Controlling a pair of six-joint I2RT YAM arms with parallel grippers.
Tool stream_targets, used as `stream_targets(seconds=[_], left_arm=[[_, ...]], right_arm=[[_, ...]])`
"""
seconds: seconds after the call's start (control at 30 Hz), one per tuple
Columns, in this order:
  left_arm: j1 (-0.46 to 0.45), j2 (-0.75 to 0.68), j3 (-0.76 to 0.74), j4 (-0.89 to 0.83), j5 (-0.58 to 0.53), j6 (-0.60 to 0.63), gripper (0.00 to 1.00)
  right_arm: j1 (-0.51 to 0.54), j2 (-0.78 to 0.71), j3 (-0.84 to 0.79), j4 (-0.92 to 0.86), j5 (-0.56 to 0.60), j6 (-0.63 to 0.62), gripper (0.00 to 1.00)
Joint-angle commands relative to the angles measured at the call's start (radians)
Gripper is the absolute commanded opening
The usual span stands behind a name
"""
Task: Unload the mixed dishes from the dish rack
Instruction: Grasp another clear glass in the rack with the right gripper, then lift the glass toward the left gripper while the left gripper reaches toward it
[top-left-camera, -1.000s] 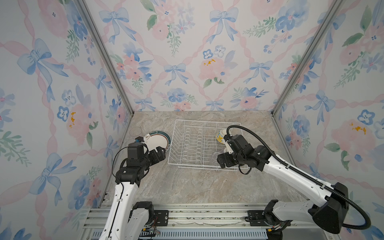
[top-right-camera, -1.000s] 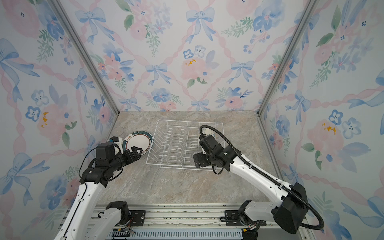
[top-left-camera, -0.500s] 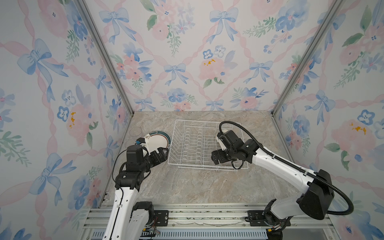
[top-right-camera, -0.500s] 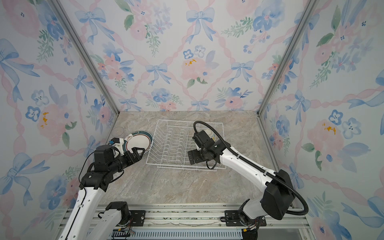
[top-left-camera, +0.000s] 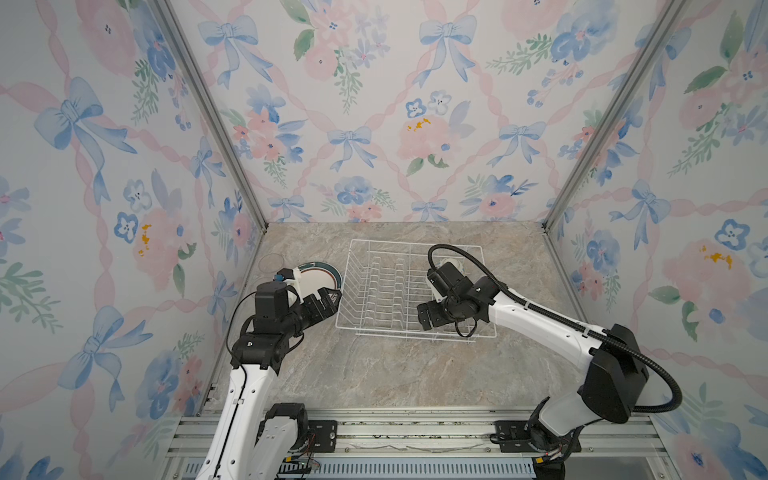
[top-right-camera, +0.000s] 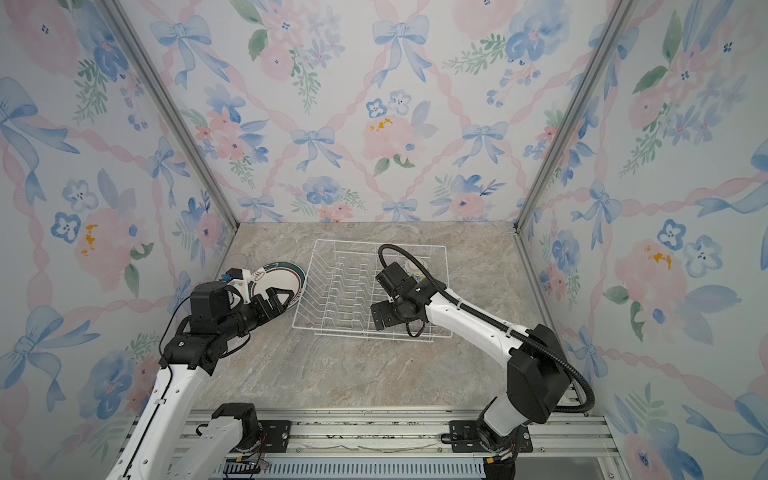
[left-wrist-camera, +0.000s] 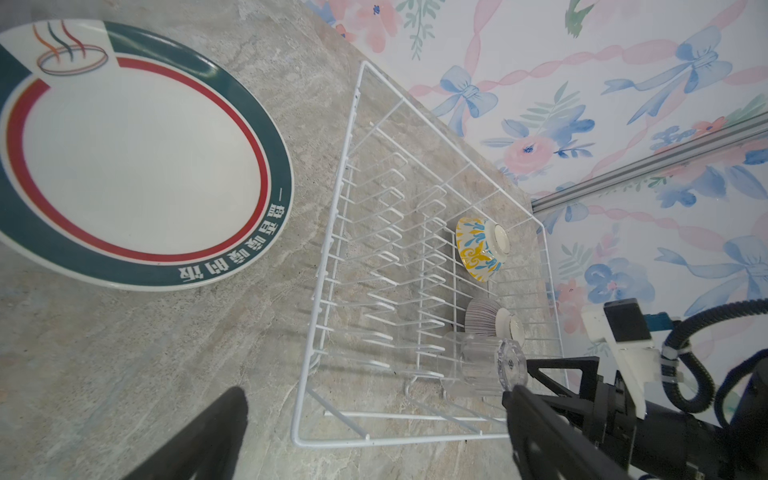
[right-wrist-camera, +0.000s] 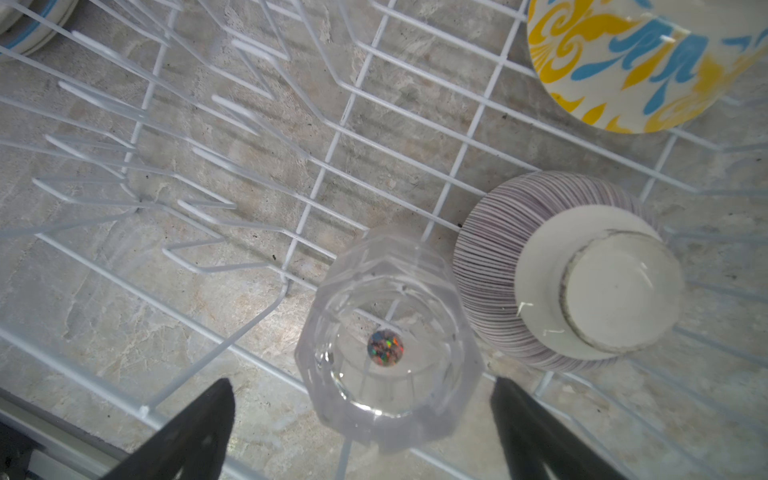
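The white wire dish rack (top-left-camera: 386, 286) (top-right-camera: 336, 286) stands mid-table. In its near right corner a clear glass cup (right-wrist-camera: 388, 345) (left-wrist-camera: 478, 368) shows its base to the right wrist camera. A purplish striped bowl (right-wrist-camera: 552, 282) (left-wrist-camera: 484, 318) lies beside it, and a yellow-blue bowl (right-wrist-camera: 636, 62) (left-wrist-camera: 478, 249) farther back. My right gripper (right-wrist-camera: 365, 419) (top-left-camera: 428, 316) hovers open over the cup, its fingers either side and apart from the glass. A teal-rimmed plate (left-wrist-camera: 124, 158) (top-left-camera: 322, 276) lies flat left of the rack. My left gripper (left-wrist-camera: 374, 419) (top-left-camera: 330, 299) is open and empty by the plate's near edge.
A faint clear round glass (top-left-camera: 270, 262) sits by the left wall behind the plate. The edge of a white dish with a blue line (right-wrist-camera: 29, 25) shows outside the rack. Upright wire prongs (right-wrist-camera: 166, 137) fill the rack's left half. Walls close three sides.
My right wrist has swung left over the rack's near right corner, staying open. The left arm has barely shifted by the plate.
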Motion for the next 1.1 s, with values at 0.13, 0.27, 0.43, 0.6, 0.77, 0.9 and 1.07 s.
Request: stream_targets(seconds=[0.13,0.27,0.43,0.6,0.77,0.9,1.07], left_arm=[[-0.055,0.011,0.015,0.018,-0.034,-0.028,0.98],[-0.077,0.020,0.022,0.021,-0.046,-0.031,0.98],[-0.105,0.029,0.026,0.027,-0.063,-0.038,0.98],[-0.134,0.037,0.025,0.037,-0.078,-0.048,0.98],[-0.172,0.042,0.028,0.044,-0.096,-0.064,0.98],[-0.215,0.046,0.036,0.054,-0.115,-0.081,0.98],[-0.264,0.058,0.055,0.068,-0.132,-0.097,0.98]], right_arm=[[0.013,0.059,0.041,0.006,0.036,0.005,0.90],[0.015,0.070,0.046,0.010,0.037,0.006,0.89],[0.016,0.082,0.046,0.010,0.040,0.006,0.88],[0.017,0.104,0.043,0.015,0.047,0.001,0.88],[0.017,0.120,0.047,0.020,0.049,0.000,0.88],[0.017,0.136,0.052,0.035,0.036,0.000,0.82],[0.017,0.153,0.059,0.040,0.036,-0.001,0.80]])
